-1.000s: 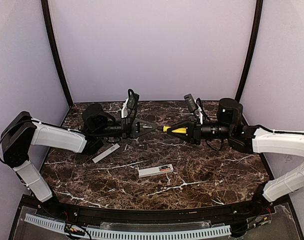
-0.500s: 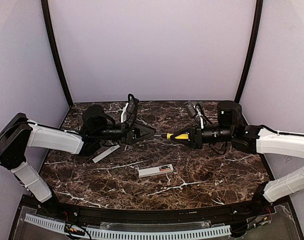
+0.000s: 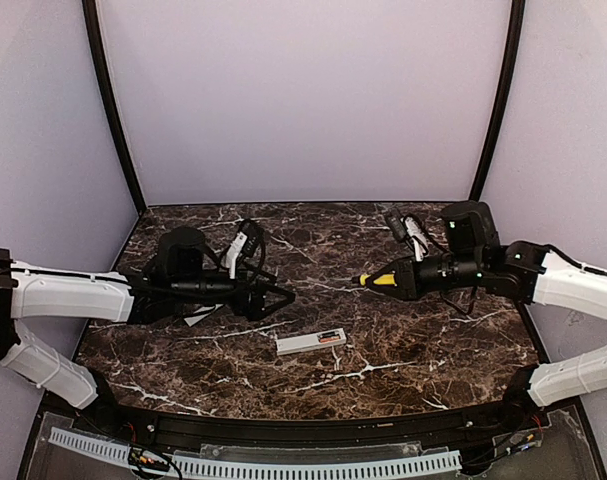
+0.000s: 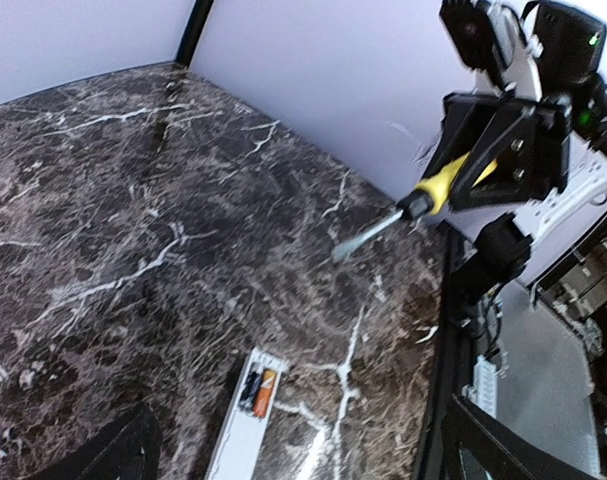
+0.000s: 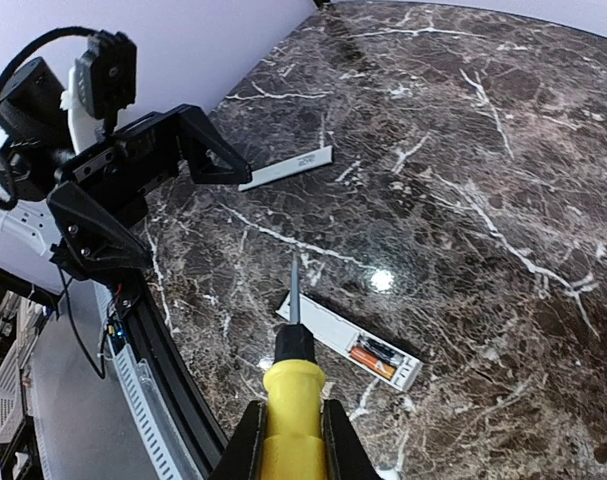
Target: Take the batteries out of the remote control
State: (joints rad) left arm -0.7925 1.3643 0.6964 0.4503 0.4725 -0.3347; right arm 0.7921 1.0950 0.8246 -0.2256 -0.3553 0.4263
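The remote control [image 3: 310, 342] lies flat near the table's middle front, back side up with its compartment open. An orange battery [image 5: 371, 361] [image 4: 264, 391] sits in that compartment beside a black battery. My right gripper [image 5: 291, 418] [image 3: 395, 280] is shut on a yellow-handled screwdriver [image 5: 294, 392], whose blade hangs in the air, nearer the remote's [image 5: 348, 345] battery end. My left gripper [image 3: 279, 297] [image 4: 303, 462] hovers open and empty to the left of the remote [image 4: 241, 425]. In the left wrist view only its finger edges show.
The whitish cover strip [image 5: 288, 168] [image 3: 197, 317] lies on the marble at left, partly under the left arm. The black table rim [image 3: 303, 425] runs along the front, with purple walls behind and to the sides.
My left gripper has opened wide and pulled back and down to the left. The right gripper has drawn right and lower with the screwdriver. The remote has not moved.
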